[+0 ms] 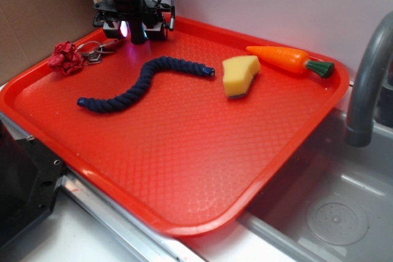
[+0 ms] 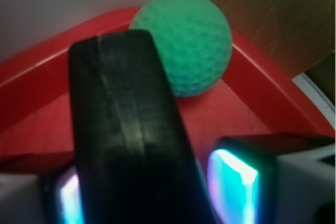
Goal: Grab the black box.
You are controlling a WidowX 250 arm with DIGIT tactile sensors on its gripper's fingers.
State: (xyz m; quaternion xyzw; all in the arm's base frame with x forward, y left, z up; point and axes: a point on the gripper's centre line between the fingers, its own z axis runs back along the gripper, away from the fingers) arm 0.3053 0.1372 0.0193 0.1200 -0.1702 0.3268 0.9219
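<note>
In the wrist view, the pincer [image 2: 147,192] grasps a matte black rectangular box [image 2: 126,129] between glowing pads; a dimpled green ball [image 2: 191,40] sits behind, upper centre, on the textured red plastic tray [image 2: 262,93].

- The exterior view looks down from above the near side of the red tray [image 1: 184,170], facing its far corner, where the arm stands.
- The wrist view sits low between the fingers, very near the black box [image 2: 126,129], facing that corner.
- Both views share the tray's far rim.
</note>
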